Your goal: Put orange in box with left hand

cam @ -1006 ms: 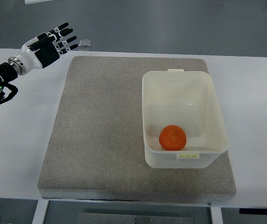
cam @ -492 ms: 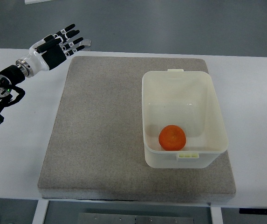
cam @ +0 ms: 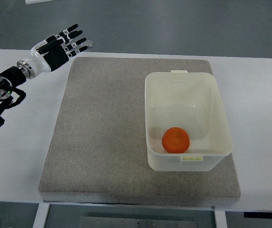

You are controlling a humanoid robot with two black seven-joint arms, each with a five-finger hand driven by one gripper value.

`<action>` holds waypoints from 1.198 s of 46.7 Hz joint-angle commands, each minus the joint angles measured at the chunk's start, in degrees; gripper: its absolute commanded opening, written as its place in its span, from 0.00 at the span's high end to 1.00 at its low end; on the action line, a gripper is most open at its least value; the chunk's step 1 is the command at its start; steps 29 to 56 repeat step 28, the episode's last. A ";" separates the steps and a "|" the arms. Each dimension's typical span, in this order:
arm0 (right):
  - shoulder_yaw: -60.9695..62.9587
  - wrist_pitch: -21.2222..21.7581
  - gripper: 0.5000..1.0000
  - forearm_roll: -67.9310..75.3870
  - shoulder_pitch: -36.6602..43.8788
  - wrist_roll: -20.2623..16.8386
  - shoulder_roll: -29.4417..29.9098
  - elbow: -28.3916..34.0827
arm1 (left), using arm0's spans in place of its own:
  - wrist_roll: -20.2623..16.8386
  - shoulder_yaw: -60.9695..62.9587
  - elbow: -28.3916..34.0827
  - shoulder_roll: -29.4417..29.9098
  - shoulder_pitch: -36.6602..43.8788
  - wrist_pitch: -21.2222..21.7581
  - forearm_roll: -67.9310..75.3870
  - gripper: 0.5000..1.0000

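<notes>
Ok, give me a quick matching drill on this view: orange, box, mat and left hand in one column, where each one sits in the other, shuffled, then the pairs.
Things:
1. orange
2. box
3. mat
4. left hand

Places:
A. flat on the white table, under the box
B. at the mat's far left corner, fingers spread, holding nothing
C. inside the box, by its near wall
D. on the right part of the mat

Pairs: 1-C, 2-D, 3-A, 4-B
</notes>
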 commanded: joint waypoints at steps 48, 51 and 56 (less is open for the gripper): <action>-0.16 -0.35 0.14 -0.26 0.11 0.27 0.00 0.37 | 0.00 0.26 -0.15 -0.64 0.05 -0.23 0.23 0.01; -0.16 -0.35 0.14 -0.26 0.11 0.27 0.00 0.37 | 0.00 0.26 -0.15 -0.64 0.05 -0.23 0.23 0.01; -0.16 -0.35 0.14 -0.26 0.11 0.27 0.00 0.37 | 0.00 0.26 -0.15 -0.64 0.05 -0.23 0.23 0.01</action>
